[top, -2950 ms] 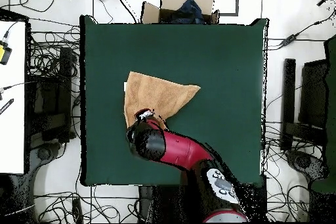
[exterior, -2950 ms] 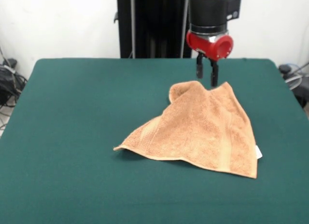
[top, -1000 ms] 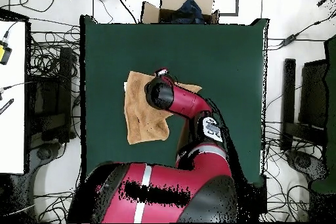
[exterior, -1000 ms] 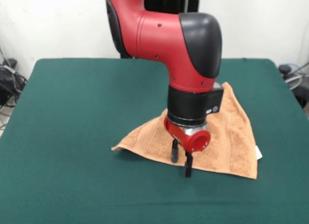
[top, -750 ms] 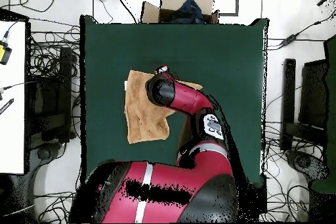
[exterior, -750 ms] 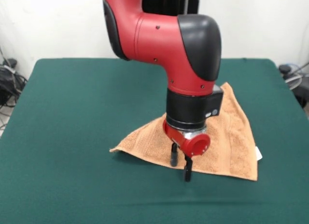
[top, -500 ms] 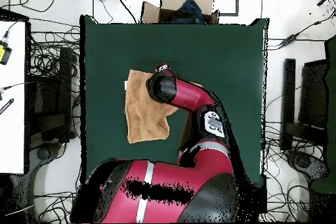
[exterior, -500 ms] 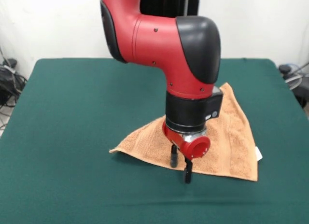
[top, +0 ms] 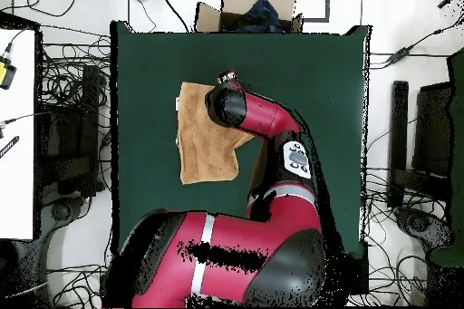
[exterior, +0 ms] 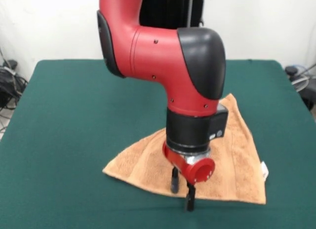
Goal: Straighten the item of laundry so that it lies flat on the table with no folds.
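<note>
You can see the orange-tan towel [exterior: 232, 155] lying in a lopsided triangle shape on the green table [exterior: 74, 115], towards its front-right corner in the front view. The claw [exterior: 181, 193] is open at the towel's front edge. A cardboard box [top: 256, 4] behind the table holds something dark.

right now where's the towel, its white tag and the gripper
towel [exterior: 237, 155]: front view, on the bare terry right of the arm.
white tag [exterior: 265, 171]: front view, on the tag sticking out at the towel's right edge.
gripper [exterior: 181, 189]: front view, midway between the two black fingertips at the towel's near edge.
</note>
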You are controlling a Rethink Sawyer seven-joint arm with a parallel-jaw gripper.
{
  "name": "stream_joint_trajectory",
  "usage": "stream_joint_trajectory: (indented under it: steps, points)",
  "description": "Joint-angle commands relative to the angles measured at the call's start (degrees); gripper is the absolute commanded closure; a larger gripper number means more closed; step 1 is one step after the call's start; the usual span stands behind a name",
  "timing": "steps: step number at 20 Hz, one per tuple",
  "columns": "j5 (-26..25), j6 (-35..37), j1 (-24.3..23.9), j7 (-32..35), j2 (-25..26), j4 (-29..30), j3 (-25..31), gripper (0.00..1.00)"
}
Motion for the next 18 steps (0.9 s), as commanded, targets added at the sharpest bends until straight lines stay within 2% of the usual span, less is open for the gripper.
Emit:
stream_joint_trajectory:
  steps: [1, 5, 10, 13, 16, 18]
  points:
    - [-0.7, -11.4, -0.4, 3.1, 12.8, -10.7, -0.4, 0.00]
    - [-0.1, -10.4, -0.1, 3.1, 13.6, -13.8, -1.0, 0.00]
    - [0.1, -8.3, -0.3, 3.2, 13.2, -14.9, -1.4, 0.00]
    - [-1.5, -6.5, -1.0, 2.8, 11.2, -11.7, 0.2, 0.00]
    - [-2.0, -0.5, -1.2, 3.6, 3.9, -1.2, 1.0, 0.00]
    - [-1.1, 3.4, 0.3, 4.9, -0.8, 4.1, -0.9, 0.00]
